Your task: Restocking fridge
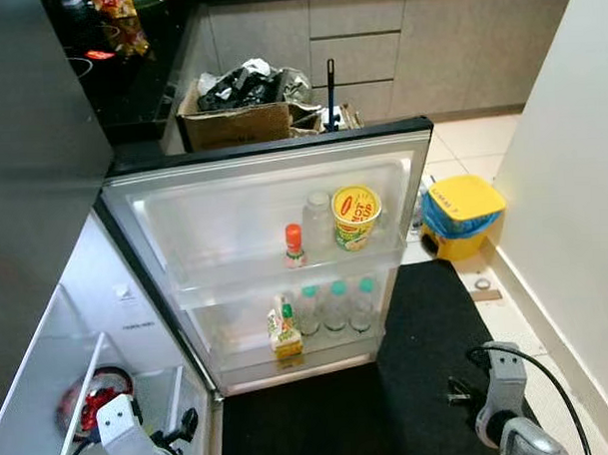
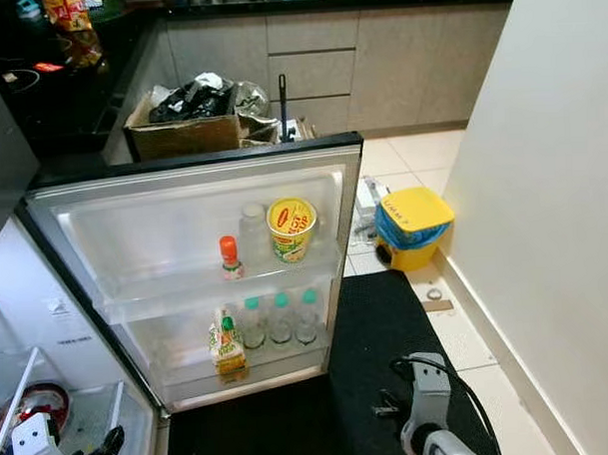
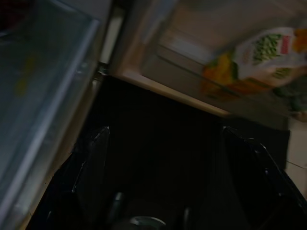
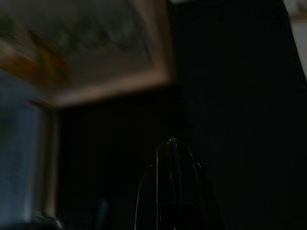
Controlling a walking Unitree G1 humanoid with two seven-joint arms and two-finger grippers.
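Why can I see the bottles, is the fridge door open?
Open. The fridge door is swung wide, its inner shelves facing the camera with a yellow noodle cup and bottles standing upright in them.

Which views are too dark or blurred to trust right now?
Left and right eye views are sharp and evenly lit: the yellow noodle cup on the open white fridge door reads clearly. Left wrist view is dim and smeared; right wrist view is nearly black and blurred.

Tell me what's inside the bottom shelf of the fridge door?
The bottom door shelf holds a yellow juice carton and three clear bottles with green caps behind its rail. Their bottoms show through the rail.
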